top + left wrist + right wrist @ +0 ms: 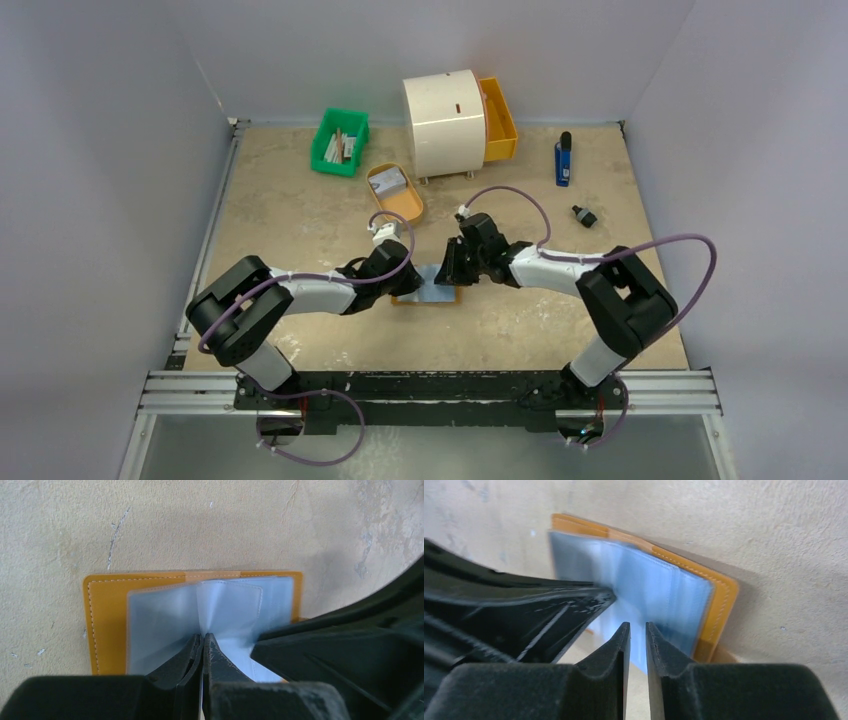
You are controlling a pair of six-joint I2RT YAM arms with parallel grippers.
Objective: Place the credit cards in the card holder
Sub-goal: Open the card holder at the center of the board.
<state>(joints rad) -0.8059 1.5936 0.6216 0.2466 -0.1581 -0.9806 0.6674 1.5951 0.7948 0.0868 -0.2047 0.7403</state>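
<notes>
Card holder (433, 288) (107, 625) (719, 605) lying open and flat on surface (300, 230), mid-width, toward the near edge. Orange-tan cover down, pale blue sleeves up.

Left claw (413, 283) (202, 639) down on holder from its left side. Fingers together, clamped on one clear sleeve leaf near the spine, that leaf raised off the others.

Right claw (446, 274) (637, 630) at holder's right half, tips just over the blue sleeves. Narrow slit between the fingers; gripping something or not, cannot tell. Both claws very close to each other above holder.

Pale grey credit card (388, 181) lying in oval orange tray (410, 207), beyond holder, well apart from both claws.

Farther back: green bin (340, 140) with sticks and papers; white rounded box (443, 120) with orange drawer (498, 118) against its right side.

Right rear of surface: blue object (563, 160), small black object (584, 215) near it.
</notes>
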